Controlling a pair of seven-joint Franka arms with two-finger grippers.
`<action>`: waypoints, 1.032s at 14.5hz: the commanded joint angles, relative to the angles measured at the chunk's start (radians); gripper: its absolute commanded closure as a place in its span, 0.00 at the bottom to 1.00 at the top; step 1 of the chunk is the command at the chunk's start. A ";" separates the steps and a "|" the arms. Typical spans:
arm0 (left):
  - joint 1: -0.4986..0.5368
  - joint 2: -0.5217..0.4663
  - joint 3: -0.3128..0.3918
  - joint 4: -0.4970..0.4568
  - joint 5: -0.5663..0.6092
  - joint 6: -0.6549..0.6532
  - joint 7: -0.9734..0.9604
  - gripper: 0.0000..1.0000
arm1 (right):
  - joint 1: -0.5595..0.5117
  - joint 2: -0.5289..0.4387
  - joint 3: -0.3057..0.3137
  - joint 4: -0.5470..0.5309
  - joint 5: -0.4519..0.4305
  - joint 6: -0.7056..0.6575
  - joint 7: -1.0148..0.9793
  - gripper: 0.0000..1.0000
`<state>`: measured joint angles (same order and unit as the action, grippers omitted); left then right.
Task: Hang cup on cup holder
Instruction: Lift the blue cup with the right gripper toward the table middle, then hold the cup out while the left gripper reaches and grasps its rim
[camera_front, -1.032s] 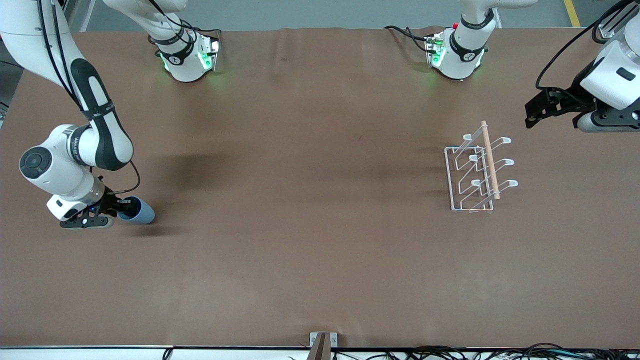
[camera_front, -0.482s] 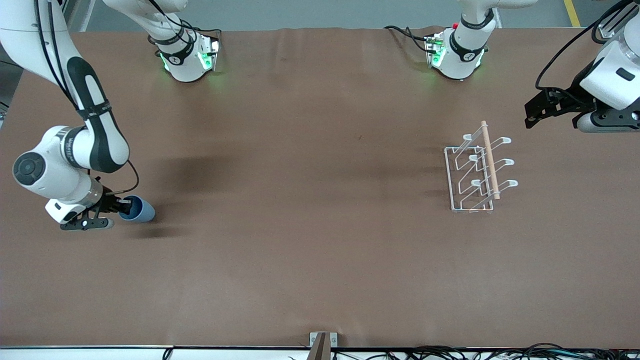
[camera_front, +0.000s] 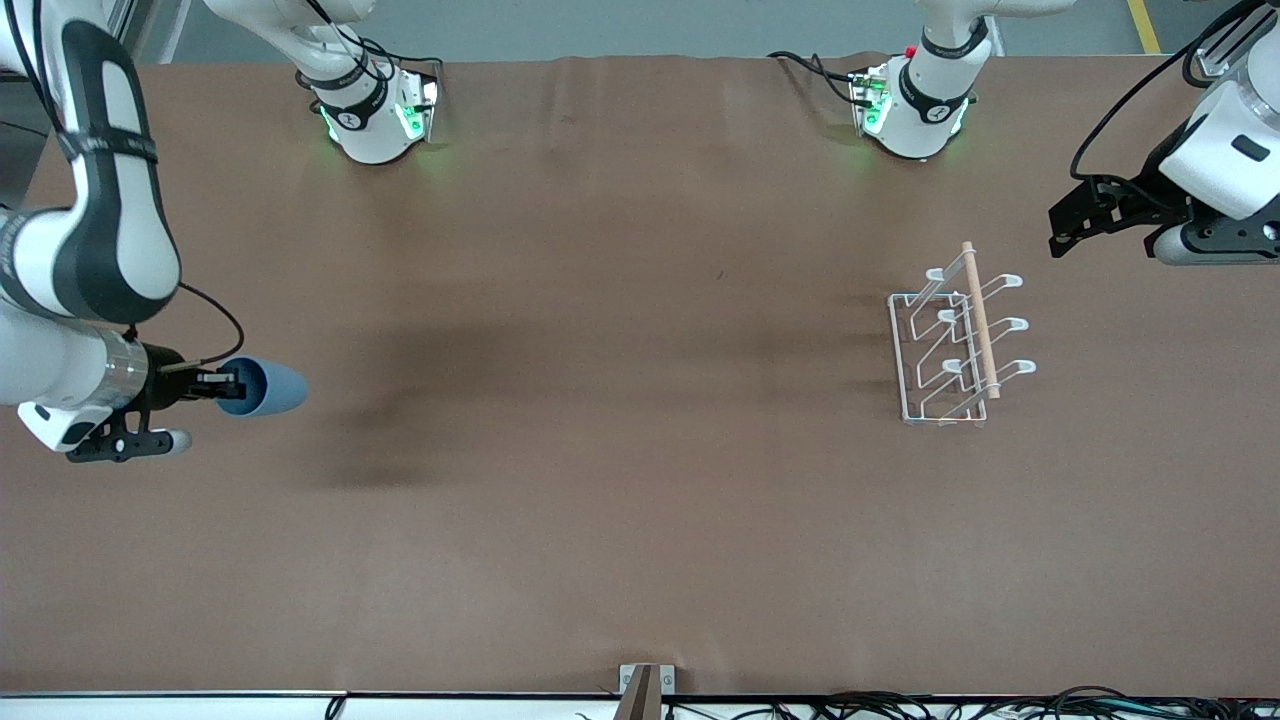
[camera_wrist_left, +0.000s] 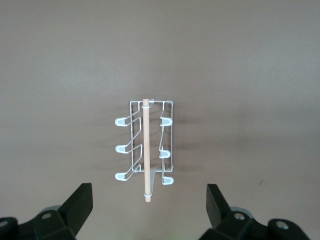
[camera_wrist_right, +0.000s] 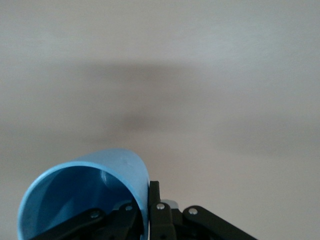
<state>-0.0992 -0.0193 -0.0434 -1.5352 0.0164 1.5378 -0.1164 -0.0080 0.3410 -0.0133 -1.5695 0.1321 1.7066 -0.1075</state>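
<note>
Aloft, cup (camera_front: 262, 388) pinched by right gripper (camera_front: 222, 384), sideways

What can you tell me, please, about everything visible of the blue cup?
The cup is a small light-blue tumbler without a handle, slightly tapered, of matte plastic. It lies on its side in the air over the right arm's end of the table, mouth toward the arm. The right tool is shut on its rim, one finger inside.
</note>
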 joint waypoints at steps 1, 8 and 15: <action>-0.007 0.021 -0.003 0.058 0.005 -0.008 -0.012 0.00 | 0.014 0.004 0.106 0.036 0.023 -0.045 0.177 0.99; -0.005 0.007 -0.093 0.056 0.017 -0.048 0.018 0.00 | 0.087 0.030 0.306 0.029 0.573 -0.022 0.342 0.99; -0.005 0.009 -0.340 0.053 0.007 -0.050 0.230 0.01 | 0.128 0.033 0.446 0.013 0.748 0.116 0.500 0.99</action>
<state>-0.1071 -0.0166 -0.3163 -1.4978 0.0158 1.5076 0.0415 0.1309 0.3790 0.4060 -1.5423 0.8300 1.7810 0.3451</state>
